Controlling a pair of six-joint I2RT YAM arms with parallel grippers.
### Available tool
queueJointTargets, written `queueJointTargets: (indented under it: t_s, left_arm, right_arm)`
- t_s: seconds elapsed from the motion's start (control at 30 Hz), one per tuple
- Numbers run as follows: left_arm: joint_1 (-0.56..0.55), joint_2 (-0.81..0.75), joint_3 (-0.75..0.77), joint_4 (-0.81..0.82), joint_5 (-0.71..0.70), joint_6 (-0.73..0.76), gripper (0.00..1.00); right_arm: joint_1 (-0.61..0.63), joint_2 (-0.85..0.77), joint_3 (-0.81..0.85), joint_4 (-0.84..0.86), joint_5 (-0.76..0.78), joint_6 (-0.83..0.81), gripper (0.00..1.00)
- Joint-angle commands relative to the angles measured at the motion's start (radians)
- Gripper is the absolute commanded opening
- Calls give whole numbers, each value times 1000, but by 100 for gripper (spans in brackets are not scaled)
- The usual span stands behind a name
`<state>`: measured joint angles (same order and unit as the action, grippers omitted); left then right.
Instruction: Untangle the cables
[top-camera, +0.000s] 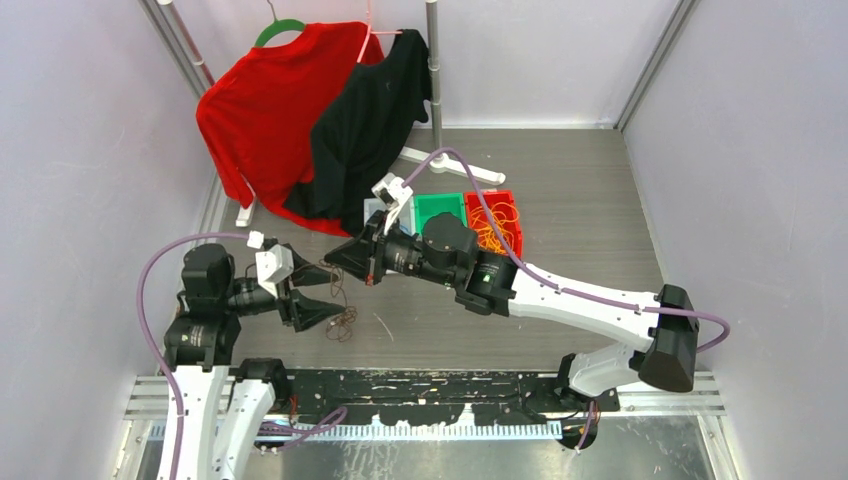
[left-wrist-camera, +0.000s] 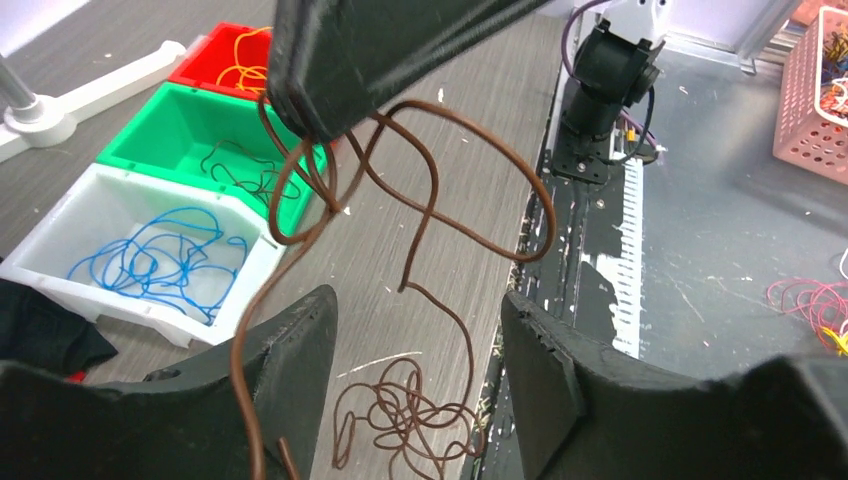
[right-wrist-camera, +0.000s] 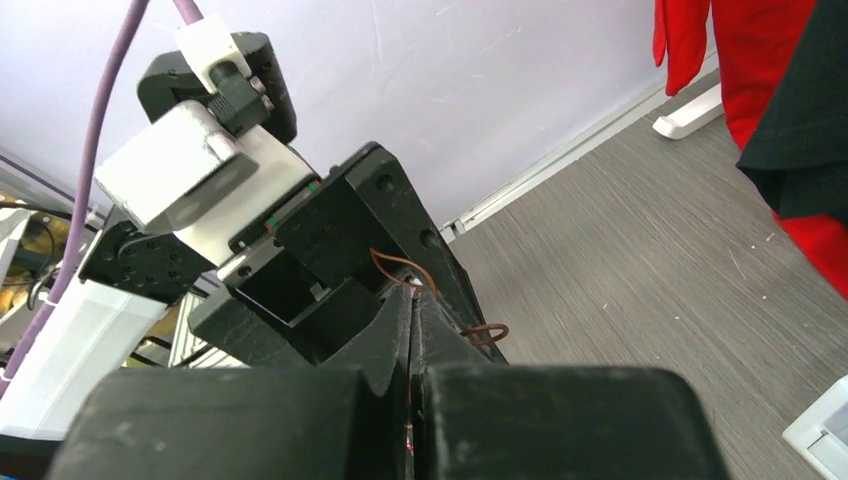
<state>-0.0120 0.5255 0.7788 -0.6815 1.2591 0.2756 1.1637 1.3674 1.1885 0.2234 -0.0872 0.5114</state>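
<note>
Jaws: right gripper (right-wrist-camera: 413, 300) clenched on thin dark-brown looped wire cable (left-wrist-camera: 436, 185), left gripper (left-wrist-camera: 418, 305) released astride it; best pinch one strand only.

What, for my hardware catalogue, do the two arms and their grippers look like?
Both match. The left arm and right arm have white link shells between black joint housings, and a lilac hose loops along each. The left gripper and right gripper have black, wedge-shaped fingers, with a white block at each wrist.
</note>
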Motion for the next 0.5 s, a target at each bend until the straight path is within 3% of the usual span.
queueJointTargets:
  t_s: [0.0, 0.27, 0.47]
  left_arm:
    - [-3, -20, 41, 81, -19, -79, 60]
    - [-4, -28, 120, -81, -10, 90, 50]
    - [-3, -31, 98, -69, 12, 78, 50]
  right_arm:
    - [4, -63, -44, 71, 12, 8, 1]
    - [4, -175, -188, 19, 19, -1, 1]
    - [4, -173, -192, 23, -25, 25, 1]
